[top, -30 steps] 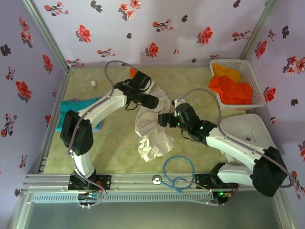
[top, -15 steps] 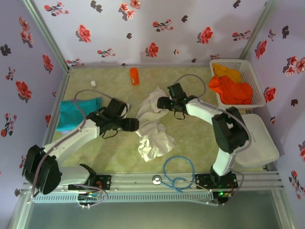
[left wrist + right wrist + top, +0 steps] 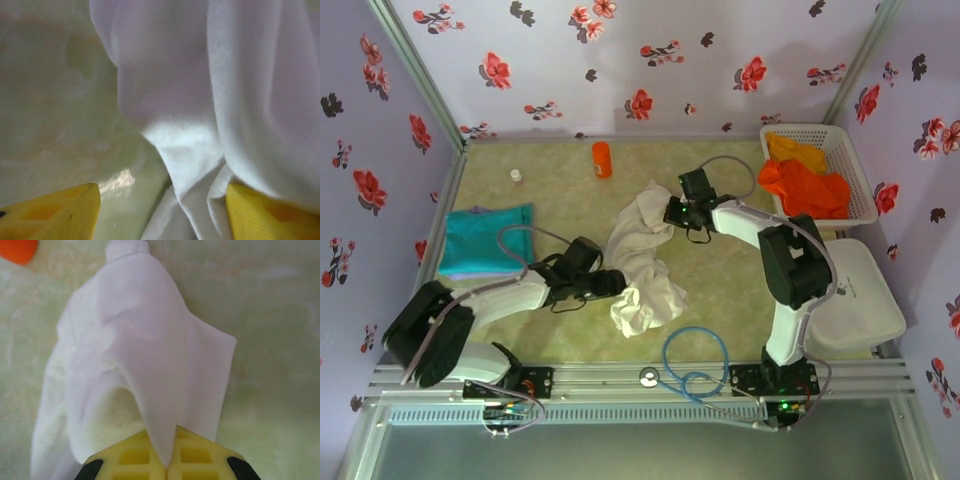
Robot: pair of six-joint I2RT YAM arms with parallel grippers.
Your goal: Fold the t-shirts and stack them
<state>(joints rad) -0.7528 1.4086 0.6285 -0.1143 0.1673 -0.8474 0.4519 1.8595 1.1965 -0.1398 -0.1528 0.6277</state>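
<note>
Currently, step in hand: getting two holds on the white t-shirt (image 3: 638, 258) so it can be spread flat.

- White t-shirt: rumpled heap at mid-table, long axis running from the far end near the right gripper (image 3: 670, 213) down to the near end by the blue cable (image 3: 695, 362), leaning slightly left to right.
- Right gripper, wrist view (image 3: 167, 460): fingers pressed together, pinching a peak of white cloth that fans away from them. The hold sits at the far right end of the shirt.
- Left gripper (image 3: 620, 283): at the near left flank of the heap, pointing right into it. In its wrist view (image 3: 160, 215) the yellow fingers (image 3: 55, 210) stand spread apart; a fold of cloth hangs down between them and drapes over the right-hand finger. Nothing pinched yet.
- Teal t-shirt (image 3: 485, 240): folded flat at the left side, well apart from the heap.
- Orange t-shirts (image 3: 805, 182): in the white basket (image 3: 865, 200), far right.

Judgement: the coming move turns on the left claw. The cloth lies directly ahead of it and between its fingers, so closing should catch the near flank. With holds at opposite ends, pulling apart along the long axis should open the heap. Risk: grabbing several layers at once.
</note>
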